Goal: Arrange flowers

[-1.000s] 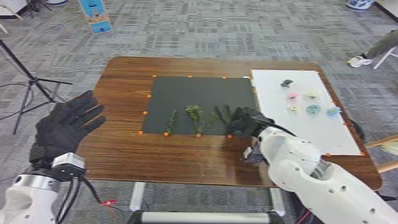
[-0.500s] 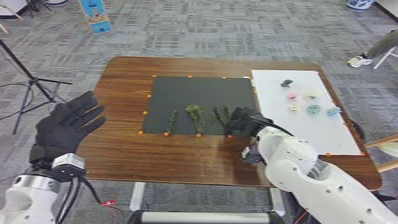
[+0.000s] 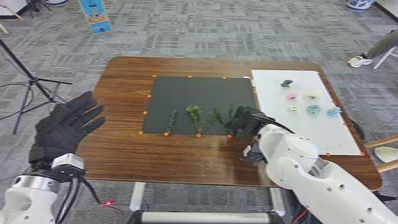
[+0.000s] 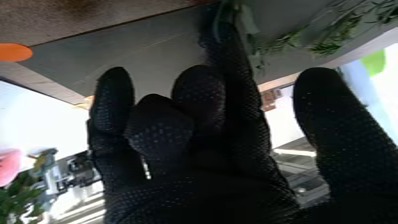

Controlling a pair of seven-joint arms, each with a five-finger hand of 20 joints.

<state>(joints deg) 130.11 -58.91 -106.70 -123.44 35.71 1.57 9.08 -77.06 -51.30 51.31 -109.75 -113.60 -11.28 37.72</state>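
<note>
Loosely open, seemingly empty right robot hand (image 3: 246,120) tends leafy sprigs (image 3: 195,114) by black mat's (image 3: 173,91) near edge; flower heads (image 3: 314,109) likely next

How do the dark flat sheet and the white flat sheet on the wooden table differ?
The dark sheet is wider than deep, whereas the white sheet is longer than wide. The dark sheet bears green leafy stems, the white sheet small flower heads in several colours. Both lie flat on the table.
</note>
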